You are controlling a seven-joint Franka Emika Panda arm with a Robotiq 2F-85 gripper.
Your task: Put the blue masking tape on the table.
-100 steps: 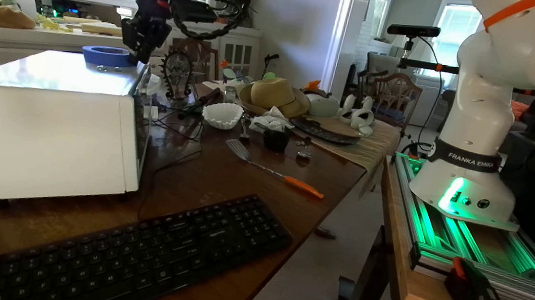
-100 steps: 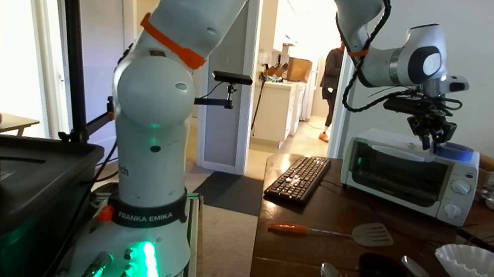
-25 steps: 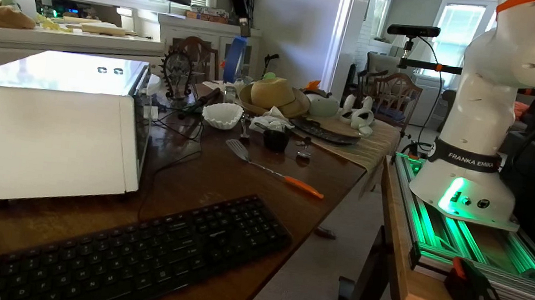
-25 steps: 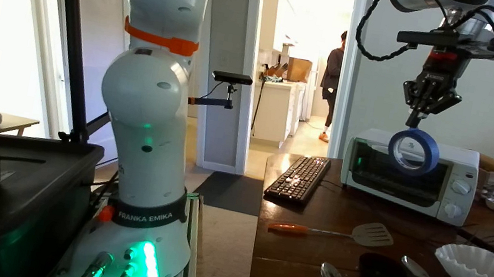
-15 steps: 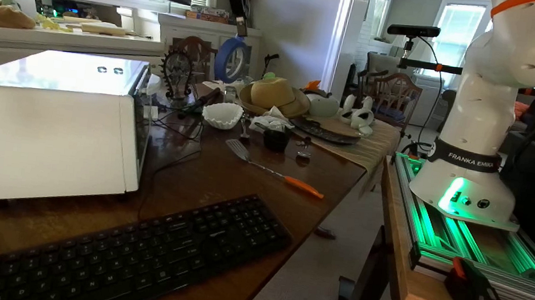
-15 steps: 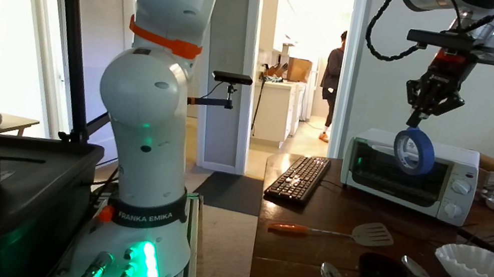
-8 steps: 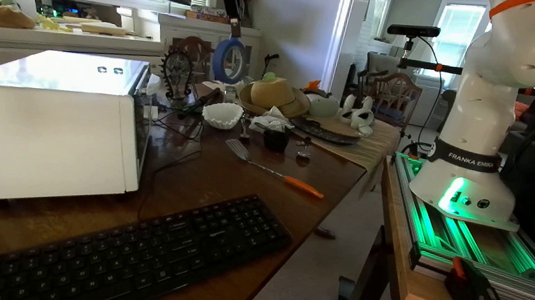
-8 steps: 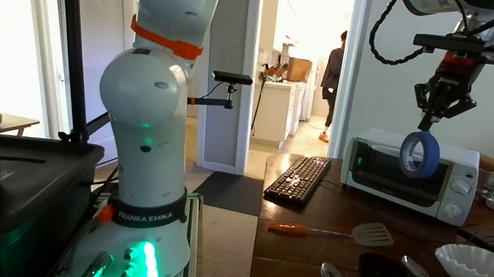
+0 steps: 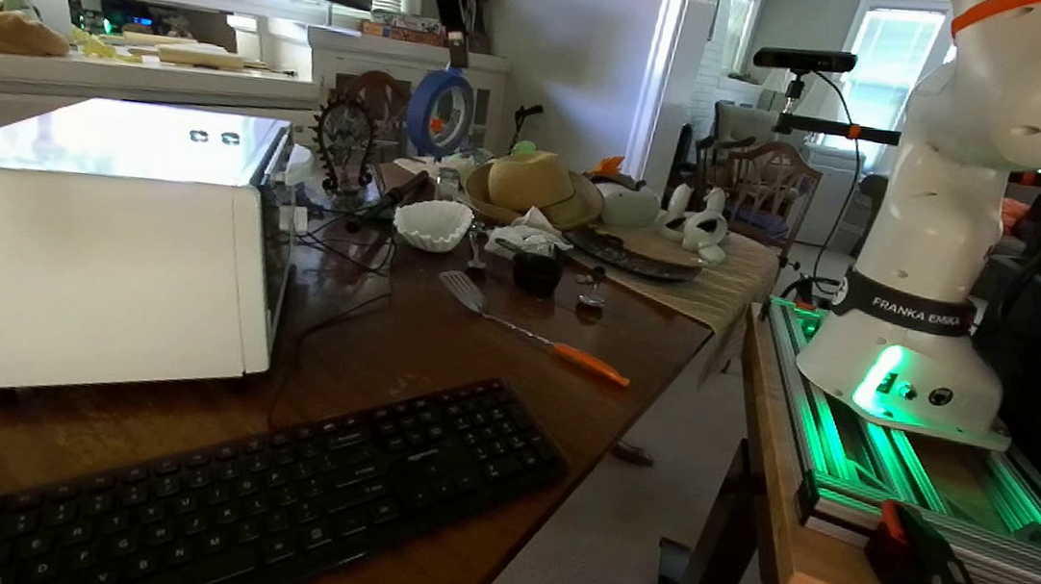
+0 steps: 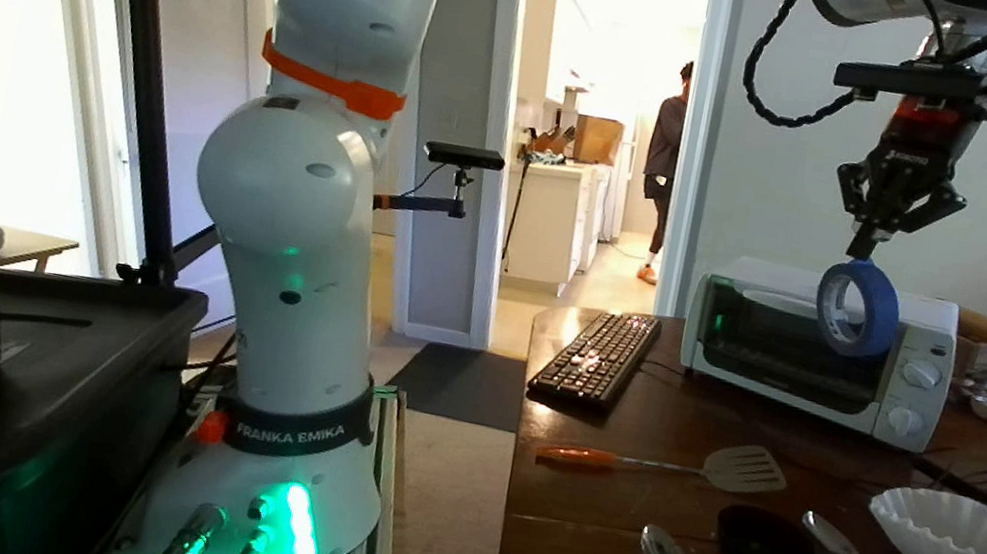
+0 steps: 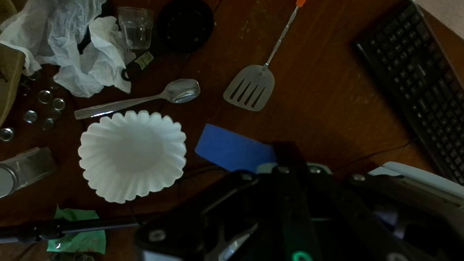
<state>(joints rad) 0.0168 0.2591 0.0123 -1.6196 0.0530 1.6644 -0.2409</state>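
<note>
The tape hung just below the jaws, on edge and clear of the table, its hole facing sideways. The gripper was drawn narrow and held it: the jaws pinched its upper rim, as both exterior views showed.

In the wrist view, farthest left of the jaws lay a jar, near some beads. Next on that side came a green sheet with a dark rod across it and, farther up the view, crumpled paper. Closer in, yet left of the jaws, sat a paper coffee filter. A glass was just beside the paper; whether the two touched could not be told. A spoon lay between paper and filter, up and left from the jaws, and higher up was a black cup. The tape's blue outer face jutted out on the left of the jaws, between them and the filter.

A spatula lay up the view from the jaws and a little left, its handle leading away from them. To the right of the jaws showed the oven, only partly in sight, and, up and right, the keyboard. In an exterior view the tape was apart from the oven.
</note>
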